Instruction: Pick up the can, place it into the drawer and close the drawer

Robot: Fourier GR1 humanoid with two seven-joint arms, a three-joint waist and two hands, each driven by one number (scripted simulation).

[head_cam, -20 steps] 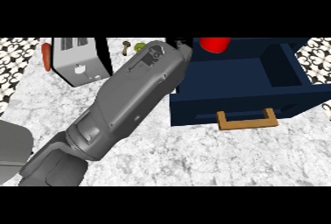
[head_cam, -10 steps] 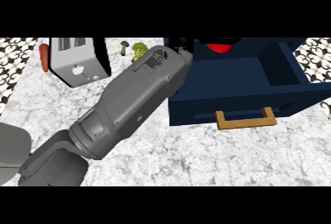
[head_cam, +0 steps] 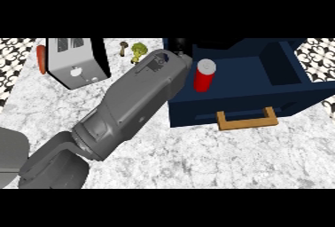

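While the grey forearm (head_cam: 131, 106) runs from seven o'clock up toward one o'clock across the marble tabletop (head_cam: 196, 159), it covers most of what lies beneath it, and the hand at its end is largely hidden: only a dark shape (head_cam: 180, 44) shows at the drawer's back left corner near twelve o'clock, so I cannot tell whether its fingers are spread or curled, or which hand it is for certain, though the arm enters from the lower left. No fingers show around the red can (head_cam: 204, 75), which stands upright inside the open dark blue drawer (head_cam: 288, 95), at its left side, just to the right of the forearm's wrist end and apart from it. A wooden handle (head_cam: 247, 119) fronts the drawer at five o'clock from the can. At ten o'clock a toaster (head_cam: 78, 62) lies on the tabletop with a red-orange object (head_cam: 41, 59) at its left edge, partly cut off. A small yellow-green item (head_cam: 138, 49) sits at eleven o'clock, too small to identify, beside a little brownish piece (head_cam: 123, 45). Compared with half a second ago, the can now stands fully exposed in the drawer, where before only a red patch showed under dark fingers.
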